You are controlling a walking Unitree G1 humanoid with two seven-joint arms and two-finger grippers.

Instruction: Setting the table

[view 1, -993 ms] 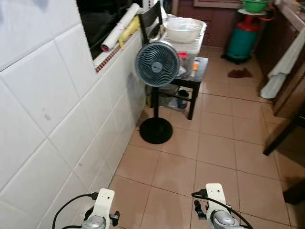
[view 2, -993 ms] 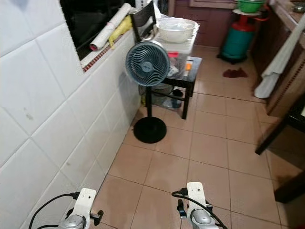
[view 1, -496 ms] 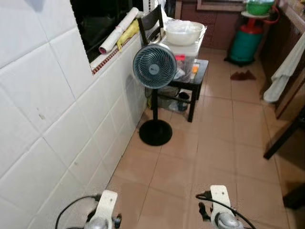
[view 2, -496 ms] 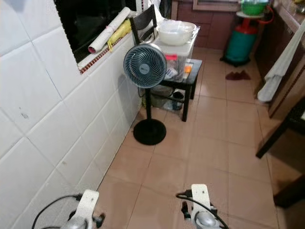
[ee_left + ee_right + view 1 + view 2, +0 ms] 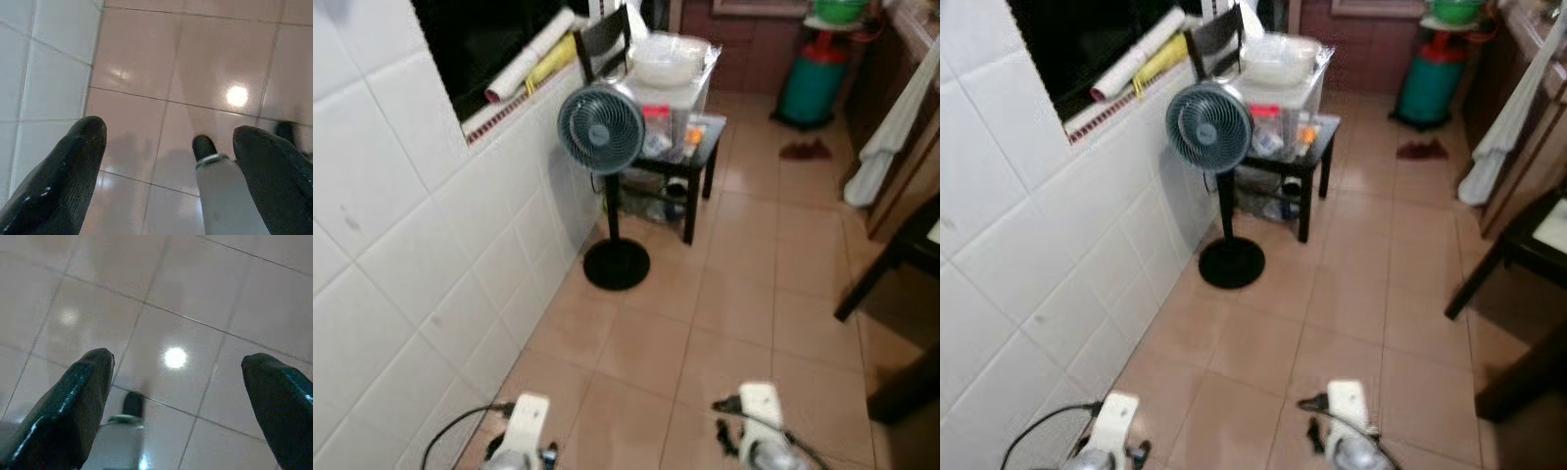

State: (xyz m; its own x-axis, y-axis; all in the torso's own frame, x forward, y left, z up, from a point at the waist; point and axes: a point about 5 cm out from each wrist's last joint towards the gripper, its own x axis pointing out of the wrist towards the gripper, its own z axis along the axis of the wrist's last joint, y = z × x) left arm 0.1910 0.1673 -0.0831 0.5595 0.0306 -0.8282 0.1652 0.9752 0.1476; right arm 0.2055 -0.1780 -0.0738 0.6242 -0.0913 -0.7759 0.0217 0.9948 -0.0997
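From the head, the picture is a bit blurry. A round fan (image 5: 600, 132) stands by the white tiled wall (image 5: 401, 255). Behind it, a small black chair (image 5: 690, 157) holds a clear box (image 5: 671, 98) with a bowl (image 5: 661, 61) on top; what is inside is hard to make out. A green gas tank (image 5: 811, 83) stands far back.

At the left wrist, the left gripper (image 5: 168, 147) hangs wide open over the floor tiles (image 5: 142, 63), holding nothing.

At the right wrist, the right gripper (image 5: 178, 382) is wide open too, above shiny tiles.
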